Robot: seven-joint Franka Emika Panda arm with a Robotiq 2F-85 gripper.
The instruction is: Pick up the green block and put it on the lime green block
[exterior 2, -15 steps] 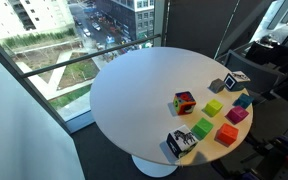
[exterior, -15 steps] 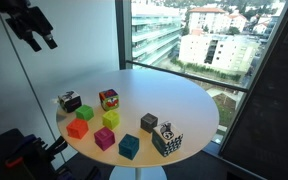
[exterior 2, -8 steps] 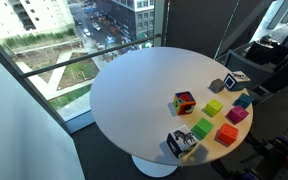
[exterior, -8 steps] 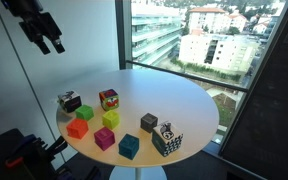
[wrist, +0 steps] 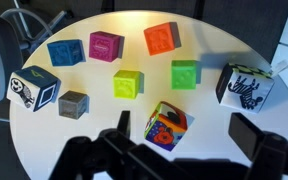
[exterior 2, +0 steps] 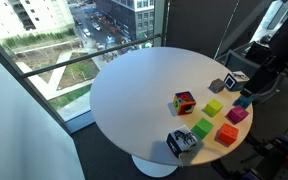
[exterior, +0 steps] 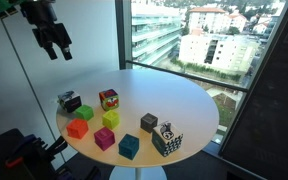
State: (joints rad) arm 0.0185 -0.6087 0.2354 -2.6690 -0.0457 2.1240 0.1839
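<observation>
The green block (exterior: 85, 113) sits on the round white table (exterior: 174, 95) near its left edge, and also shows in the other exterior view (exterior 2: 203, 128) and the wrist view (wrist: 185, 74). The lime green block (exterior: 111, 118) lies right beside it, apart from it, and shows in both other views too (exterior 2: 213, 107) (wrist: 127, 84). My gripper (exterior: 55, 46) hangs high above the table's left side, open and empty. In the wrist view its fingers (wrist: 184, 138) frame the lower picture edge, above a multicoloured picture cube (wrist: 165, 124).
Around the two blocks lie an orange-red cube (exterior: 78, 128), a magenta cube (exterior: 105, 138), a teal cube (exterior: 129, 147), a grey cube (exterior: 149, 122) and two black-and-white patterned cubes (exterior: 167, 141) (exterior: 69, 101). A window wall stands behind the table.
My gripper has moved right and slightly down toward the table. The blocks have not moved.
</observation>
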